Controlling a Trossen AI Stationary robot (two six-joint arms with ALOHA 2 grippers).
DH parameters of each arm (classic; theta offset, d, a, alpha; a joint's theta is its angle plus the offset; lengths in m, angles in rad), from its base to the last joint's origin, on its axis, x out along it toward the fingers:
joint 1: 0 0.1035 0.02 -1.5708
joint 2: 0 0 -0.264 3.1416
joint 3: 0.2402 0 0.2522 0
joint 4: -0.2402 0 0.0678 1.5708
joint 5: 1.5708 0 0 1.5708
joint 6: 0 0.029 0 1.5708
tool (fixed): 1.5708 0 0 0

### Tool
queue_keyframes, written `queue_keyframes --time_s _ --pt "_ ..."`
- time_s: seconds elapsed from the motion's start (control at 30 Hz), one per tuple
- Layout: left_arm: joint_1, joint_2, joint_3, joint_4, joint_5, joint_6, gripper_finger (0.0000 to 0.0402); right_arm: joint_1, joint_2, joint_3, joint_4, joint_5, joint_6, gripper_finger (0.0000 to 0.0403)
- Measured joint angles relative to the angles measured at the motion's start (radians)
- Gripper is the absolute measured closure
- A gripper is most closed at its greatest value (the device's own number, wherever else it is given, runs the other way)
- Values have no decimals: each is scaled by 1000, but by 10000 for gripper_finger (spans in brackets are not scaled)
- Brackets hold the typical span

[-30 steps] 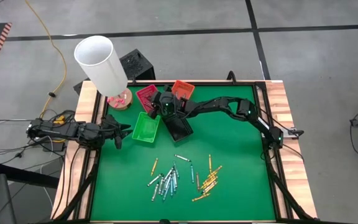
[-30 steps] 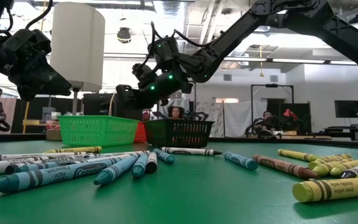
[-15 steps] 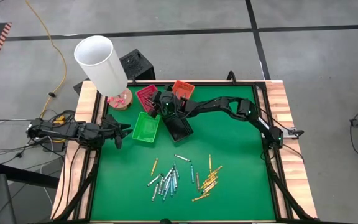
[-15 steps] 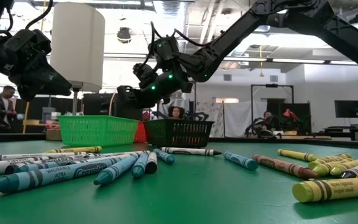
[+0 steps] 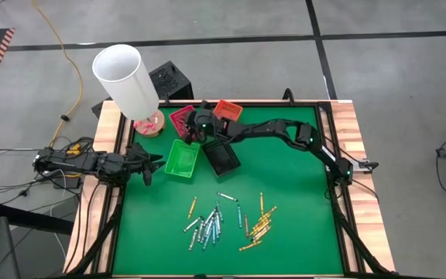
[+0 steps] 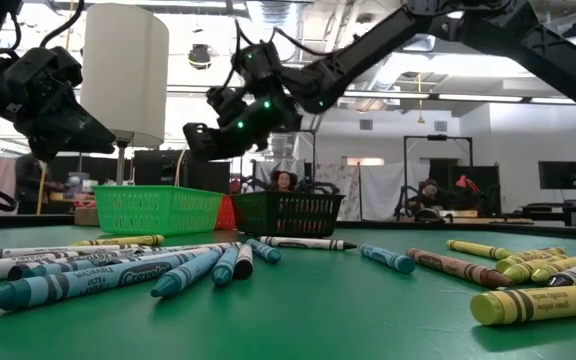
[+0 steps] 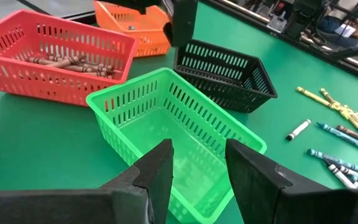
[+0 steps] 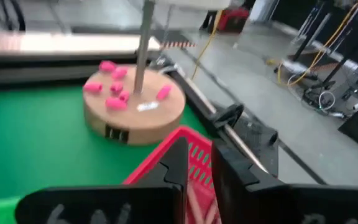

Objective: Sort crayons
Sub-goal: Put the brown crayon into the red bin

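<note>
Loose crayons lie flat on the green mat in the near half: a blue and white bunch [image 5: 207, 225] and a yellow-orange bunch [image 5: 259, 225]. At the far left stand a red tray [image 5: 180, 118] holding brown crayons [image 7: 67, 62], an orange tray [image 5: 228, 110], a green tray [image 5: 182, 158] and a black tray [image 5: 223, 157]. My right gripper [image 5: 191, 127] hovers above the trays by the red tray's rim [image 8: 185, 140]. Its fingers stand narrowly open [image 8: 199, 165] with nothing between them. My left gripper [image 5: 152, 165] waits open at the left edge, facing the green tray [image 7: 185, 137].
A lamp with a white shade [image 5: 126, 76] stands on a round wooden base [image 5: 149, 124] at the far left corner, close to the red tray. Wooden rails [image 5: 355, 155] frame the mat. The mat's right half [image 5: 300, 194] holds the yellow-orange bunch and the right arm.
My right gripper has risen from just over the red tray's near rim and drifted a little toward the table's far edge. The trays and crayons have not moved.
</note>
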Motion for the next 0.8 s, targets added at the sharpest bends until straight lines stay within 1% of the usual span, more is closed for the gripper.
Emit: queue_keyframes --time_s 0.1,0.23,0.37,0.53,0.67,0.8 --pt "0 0 0 0 1 4 265 2 0 79 -166 -6 -13 334" --pt "0 0 0 0 -4 -5 265 -2 0 190 -412 -64 -52 330" --pt "0 0 0 0 -3 -5 265 3 0 353 -705 -92 -68 330" --pt "0 0 0 0 -3 -3 265 35 -2 525 -1097 -135 43 330" --pt "0 0 0 0 2 -6 265 76 -55 502 -1277 -182 179 330" --pt "0 0 0 0 25 -21 265 143 -76 504 -1483 -190 311 330"
